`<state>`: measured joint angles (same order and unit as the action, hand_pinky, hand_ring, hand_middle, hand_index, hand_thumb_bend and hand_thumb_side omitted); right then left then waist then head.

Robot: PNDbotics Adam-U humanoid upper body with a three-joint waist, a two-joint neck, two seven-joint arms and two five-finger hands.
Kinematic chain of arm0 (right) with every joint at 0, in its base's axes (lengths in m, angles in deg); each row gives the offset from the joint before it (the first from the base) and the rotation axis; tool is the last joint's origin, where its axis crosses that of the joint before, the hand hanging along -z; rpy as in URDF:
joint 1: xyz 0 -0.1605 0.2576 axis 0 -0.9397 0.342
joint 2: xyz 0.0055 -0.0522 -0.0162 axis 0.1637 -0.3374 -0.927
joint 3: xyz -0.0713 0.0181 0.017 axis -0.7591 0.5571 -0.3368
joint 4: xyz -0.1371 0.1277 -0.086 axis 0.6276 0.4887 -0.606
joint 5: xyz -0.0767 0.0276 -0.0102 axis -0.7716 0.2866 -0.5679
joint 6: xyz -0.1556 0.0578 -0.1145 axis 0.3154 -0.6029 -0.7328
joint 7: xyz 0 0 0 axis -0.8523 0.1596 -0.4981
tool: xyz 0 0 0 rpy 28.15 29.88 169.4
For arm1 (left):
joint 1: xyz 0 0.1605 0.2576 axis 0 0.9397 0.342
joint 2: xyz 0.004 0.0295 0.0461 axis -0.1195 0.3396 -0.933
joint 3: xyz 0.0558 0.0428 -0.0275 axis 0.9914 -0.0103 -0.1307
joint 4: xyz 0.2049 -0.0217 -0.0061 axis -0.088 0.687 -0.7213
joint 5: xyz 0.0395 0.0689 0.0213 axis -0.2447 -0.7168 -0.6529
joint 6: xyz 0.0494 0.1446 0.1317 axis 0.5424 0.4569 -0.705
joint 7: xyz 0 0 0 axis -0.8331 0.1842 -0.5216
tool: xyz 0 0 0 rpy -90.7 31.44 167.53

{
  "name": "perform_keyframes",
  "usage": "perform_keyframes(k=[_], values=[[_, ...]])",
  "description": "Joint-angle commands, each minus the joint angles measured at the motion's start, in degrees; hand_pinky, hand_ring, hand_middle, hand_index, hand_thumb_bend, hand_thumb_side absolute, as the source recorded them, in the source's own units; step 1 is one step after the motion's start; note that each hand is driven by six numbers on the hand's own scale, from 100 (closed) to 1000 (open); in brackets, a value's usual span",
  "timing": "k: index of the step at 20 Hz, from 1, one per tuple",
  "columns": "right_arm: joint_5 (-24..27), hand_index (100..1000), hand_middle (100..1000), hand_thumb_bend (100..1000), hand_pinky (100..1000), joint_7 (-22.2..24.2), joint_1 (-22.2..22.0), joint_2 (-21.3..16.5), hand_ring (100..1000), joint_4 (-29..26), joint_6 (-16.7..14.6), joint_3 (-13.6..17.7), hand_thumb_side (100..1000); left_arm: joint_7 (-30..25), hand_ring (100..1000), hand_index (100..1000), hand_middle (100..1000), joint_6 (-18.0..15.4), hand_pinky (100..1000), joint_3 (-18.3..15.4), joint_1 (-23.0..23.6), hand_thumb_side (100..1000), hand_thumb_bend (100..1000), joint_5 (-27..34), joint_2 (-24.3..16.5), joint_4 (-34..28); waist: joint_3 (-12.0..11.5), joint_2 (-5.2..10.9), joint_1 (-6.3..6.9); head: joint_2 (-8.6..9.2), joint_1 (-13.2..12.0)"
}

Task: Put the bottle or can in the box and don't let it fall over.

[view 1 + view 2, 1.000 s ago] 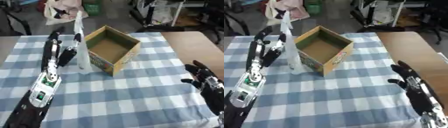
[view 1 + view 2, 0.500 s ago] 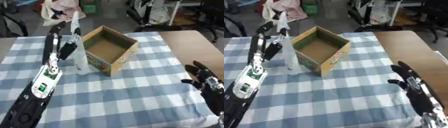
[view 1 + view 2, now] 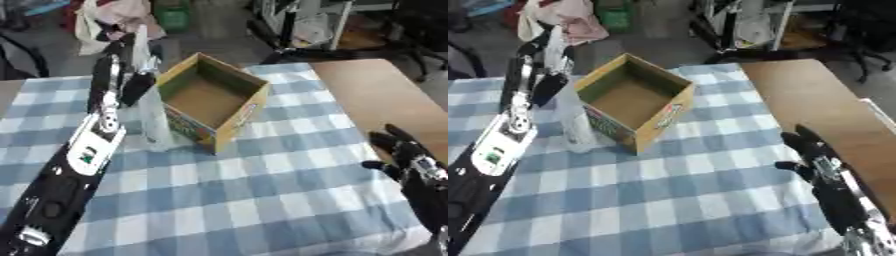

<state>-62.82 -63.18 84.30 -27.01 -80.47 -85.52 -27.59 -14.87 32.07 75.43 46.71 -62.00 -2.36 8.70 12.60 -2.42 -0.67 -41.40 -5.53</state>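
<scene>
Bottle: clear bottle upright on the checked cloth, just left of my box; its outline is hard to make out.
Left hand: my left hand is beside the bottle; grasp I cannot tell.
Right hand: my right hand idle, fingers spread, lower right.

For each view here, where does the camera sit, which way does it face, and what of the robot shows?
Left eye view: in the head, looking down at the checked table; left hand at the upright bottle, right hand open at the right edge.
Right eye view: beside it, facing the same way; both arms show again, everything shifted left.
Shared: the open box, bottle, both hands.
</scene>
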Motion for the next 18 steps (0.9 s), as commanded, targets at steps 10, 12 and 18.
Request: perform_keyframes(k=[10, 12, 18], values=[[0.32, 999, 881, 100, 756, 0.48, 0.81, -0.56, 1000, -0.56, -0.13, -0.32, 809, -3.16, 891, 920, 786, -1.81, 786, -0.15, -4.41, 827, 290, 6.51, -3.83, 3.93, 0.79, 0.39, 0.09, 1.29, -0.51], [0.33, 999, 881, 100, 756, 0.53, 0.84, -0.57, 1000, -0.55, -0.11, -0.33, 809, -4.22, 887, 918, 782, -2.25, 786, 0.05, -4.76, 835, 288, 7.39, -4.19, 4.48, 0.91, 0.40, 0.14, 1.50, -0.49], [0.29, 999, 881, 100, 756, 0.58, 0.84, -0.58, 1000, -0.52, -0.08, -0.31, 809, -7.82, 860, 894, 753, -2.90, 777, 0.55, -5.18, 849, 234, 7.82, -4.76, 5.88, 1.17, 0.39, 0.22, 1.35, -0.47]])
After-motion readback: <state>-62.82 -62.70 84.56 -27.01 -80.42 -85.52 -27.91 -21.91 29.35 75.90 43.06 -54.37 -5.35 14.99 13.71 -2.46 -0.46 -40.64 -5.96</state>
